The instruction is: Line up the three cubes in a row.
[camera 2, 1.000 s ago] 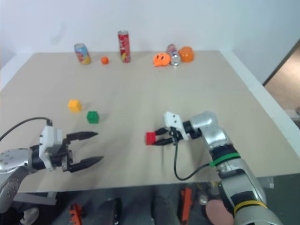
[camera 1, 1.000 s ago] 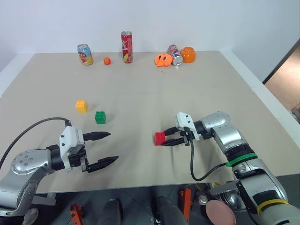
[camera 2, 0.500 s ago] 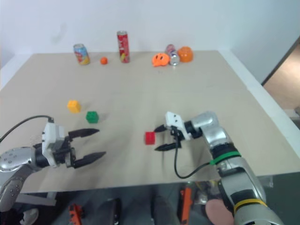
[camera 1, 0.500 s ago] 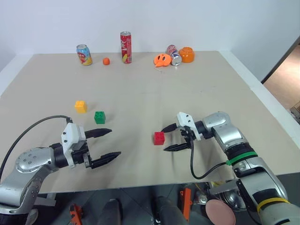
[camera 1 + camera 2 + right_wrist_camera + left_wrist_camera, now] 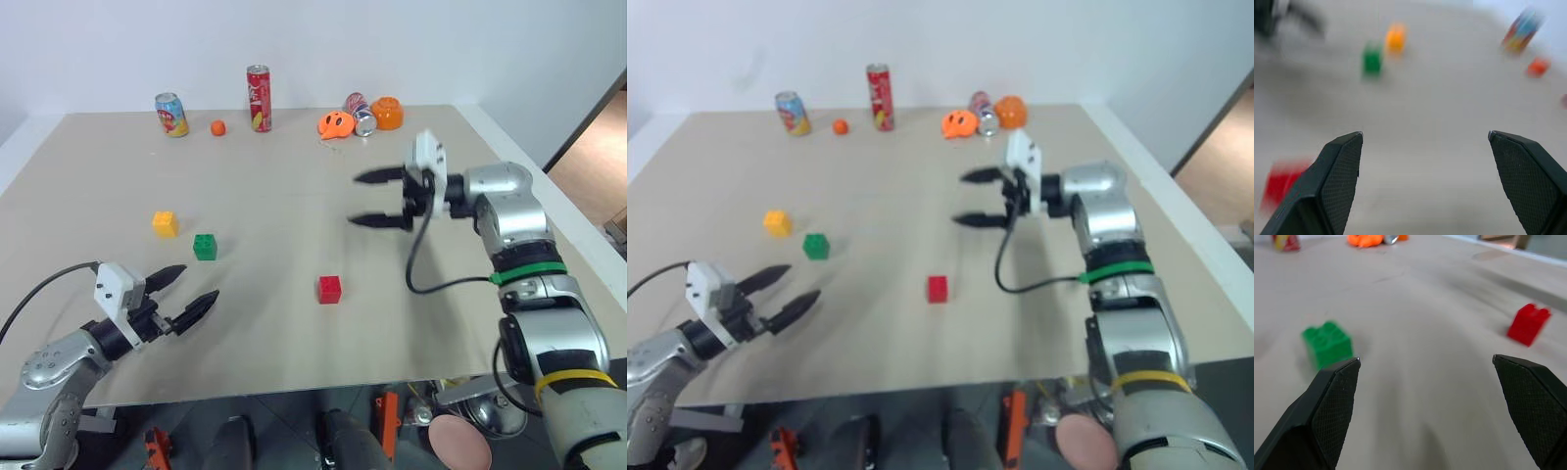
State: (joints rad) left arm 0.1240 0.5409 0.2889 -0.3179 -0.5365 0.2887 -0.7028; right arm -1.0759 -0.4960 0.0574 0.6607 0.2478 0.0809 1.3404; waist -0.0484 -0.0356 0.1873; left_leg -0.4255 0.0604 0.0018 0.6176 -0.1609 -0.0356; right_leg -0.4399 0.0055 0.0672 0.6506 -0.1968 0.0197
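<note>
Three small studded cubes lie on the beige table [image 5: 294,206]. The yellow cube [image 5: 165,223] is farthest left, the green cube [image 5: 205,247] just right of and nearer than it, and the red cube [image 5: 329,289] rests alone toward the front centre. My right gripper [image 5: 362,200] hangs open high above the table, up and to the right of the red cube, holding nothing. My left gripper [image 5: 192,290] stands open low near the front left, nearer than the green cube. In the left wrist view the green cube [image 5: 1327,342] and red cube [image 5: 1528,324] lie beyond the fingertips.
Along the far edge stand a short can [image 5: 172,115], a small orange ball [image 5: 217,127], a tall red can [image 5: 259,98], orange rounded toys [image 5: 338,123] and a can on its side [image 5: 361,114]. The table's right edge [image 5: 549,196] borders a drop.
My right gripper opened, let go of the red cube and rose well above the table; the cube stays where it was. My left gripper drew back toward the left.
</note>
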